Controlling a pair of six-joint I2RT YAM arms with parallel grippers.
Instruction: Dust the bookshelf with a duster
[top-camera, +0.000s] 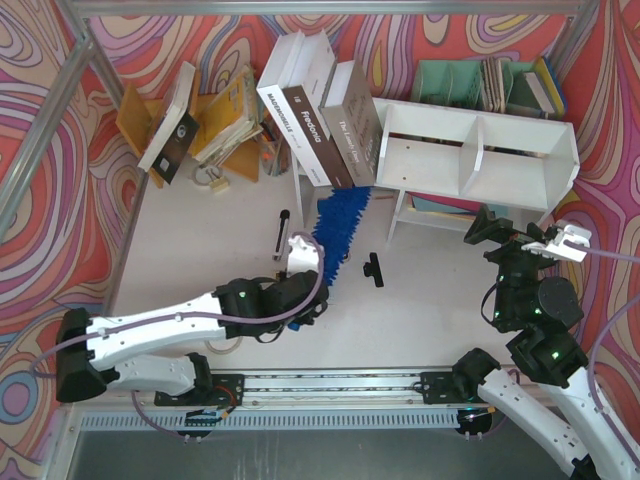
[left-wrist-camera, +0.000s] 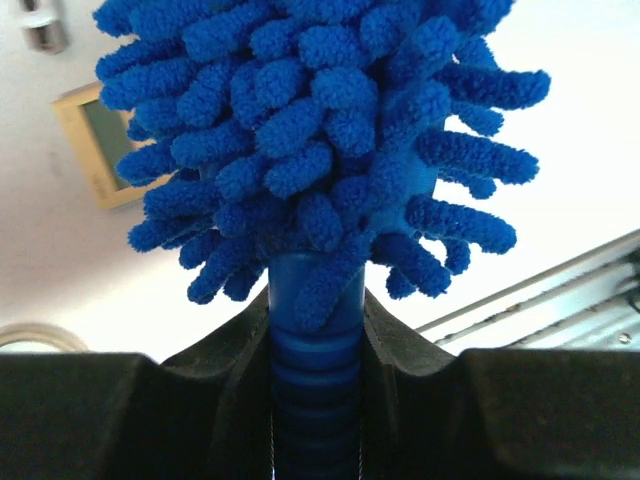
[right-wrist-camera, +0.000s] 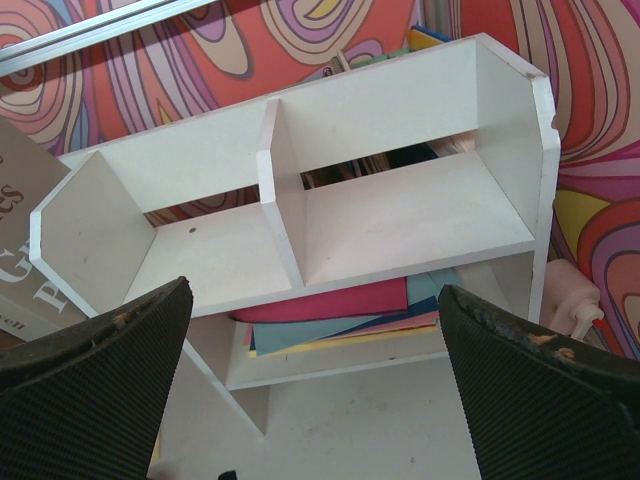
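The white bookshelf (top-camera: 430, 160) stands at the back right, its two compartments bare; the right wrist view looks straight into the bookshelf (right-wrist-camera: 400, 215). The blue duster (top-camera: 338, 225) stretches from the middle of the table toward the shelf's left end, its fluffy head reaching the leg there. My left gripper (top-camera: 308, 292) is shut on its ribbed handle. In the left wrist view the duster (left-wrist-camera: 310, 150) fills the frame above my left gripper (left-wrist-camera: 316, 340). My right gripper (top-camera: 497, 235) hovers just in front of the shelf, open and holding nothing. In its own view the right gripper (right-wrist-camera: 315, 370) has both pads (right-wrist-camera: 100, 390) wide apart.
Large books (top-camera: 320, 110) lean against the shelf's left end. An orange rack (top-camera: 215, 125) with books is at the back left, a teal organiser (top-camera: 480, 85) behind the shelf. Coloured folders (right-wrist-camera: 350, 310) lie under the shelf. A small black clip (top-camera: 374, 268) and a black pen (top-camera: 281, 232) lie on the table.
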